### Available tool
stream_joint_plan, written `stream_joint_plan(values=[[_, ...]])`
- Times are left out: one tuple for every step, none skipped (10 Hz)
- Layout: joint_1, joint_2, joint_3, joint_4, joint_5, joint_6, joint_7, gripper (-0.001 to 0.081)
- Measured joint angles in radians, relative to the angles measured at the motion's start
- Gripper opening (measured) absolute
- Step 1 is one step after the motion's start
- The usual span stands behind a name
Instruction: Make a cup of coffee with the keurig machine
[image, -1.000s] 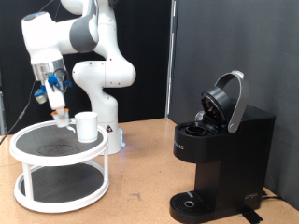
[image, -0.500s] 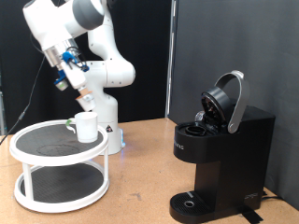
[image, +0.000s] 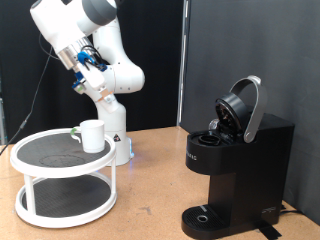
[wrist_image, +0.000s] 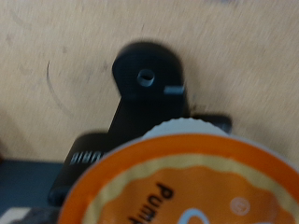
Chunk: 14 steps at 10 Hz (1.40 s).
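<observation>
One white cup (image: 92, 134) stands on the upper shelf of a white two-tier round stand (image: 62, 176) at the exterior view's left, its handle on the left side. The keurig machine (image: 235, 170) sits on the tabletop (image: 150, 205) at the exterior view's right, its hinged lid raised and the drip base bare.

The hand (image: 100, 85) is raised well above and clear of the cup, toward the exterior view's top left. The wrist view shows an orange-topped pod (wrist_image: 192, 191) filling the foreground close to the camera, with the machine seen from above beyond it; the fingers themselves are not visible, but the hand is partly closed, gripping the pod.

Handling judgement: the cup appears rigid, glazed, moderately heavy and breakable; the smooth wall may slip, so the rim or handle offers the safer hold. The pod looks light and thin-walled, crushable under firm pressure.
</observation>
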Motion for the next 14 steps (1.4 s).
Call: stream_joint_plan(values=[[0.026,0.006,0.003,0.009,0.059,0.0,0.008,0.0405],[0.051,0.016,0.007,0.022,0.118,0.0,0.013,0.0405],[0.077,0.028,0.011,0.038,0.164,-0.003,0.015,0.0405],[0.101,0.042,0.014,0.06,0.199,-0.017,0.015,0.0405],[0.125,0.055,0.018,0.082,0.228,-0.028,0.015,0.0405],[0.145,0.067,0.027,0.104,0.254,-0.029,0.015,0.0405],[0.161,0.076,0.039,0.123,0.277,-0.027,0.016,0.0405],[0.173,0.085,0.053,0.142,0.293,-0.025,0.028,0.0405],[0.182,0.096,0.069,0.163,0.305,-0.02,0.045,0.0405],[0.19,0.108,0.087,0.185,0.316,-0.011,0.06,0.0405],[0.197,0.124,0.102,0.208,0.326,-0.003,0.076,0.0405],[0.203,0.141,0.118,0.233,0.329,0.012,0.095,0.0405],[0.205,0.156,0.137,0.252,0.329,0.035,0.113,0.0405],[0.205,0.169,0.145,0.26,0.329,0.053,0.122,0.0405]])
